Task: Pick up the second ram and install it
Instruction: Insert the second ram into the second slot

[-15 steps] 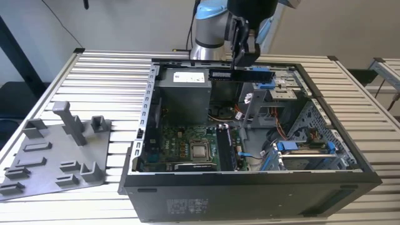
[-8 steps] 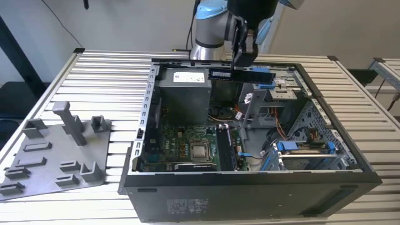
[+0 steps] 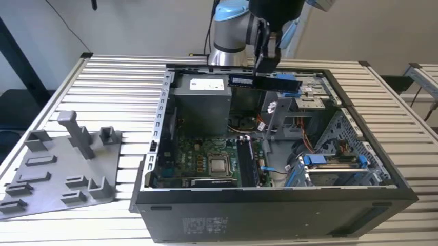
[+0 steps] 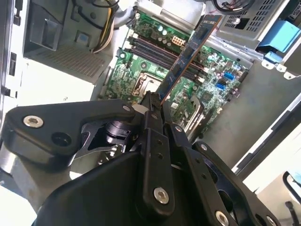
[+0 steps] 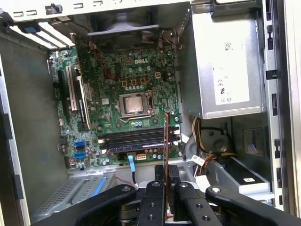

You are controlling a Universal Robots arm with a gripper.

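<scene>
so the gripper (image 3: 265,72) is clamped shut on the second ram (image 3: 264,82), holding it well above the memory slots (image 3: 246,163) in the open PC case (image 3: 274,215), with its long axis looking crosswise to those slots

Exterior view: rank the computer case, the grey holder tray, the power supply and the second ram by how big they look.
1. computer case
2. grey holder tray
3. power supply
4. second ram, above the case, plainly smallest
</scene>
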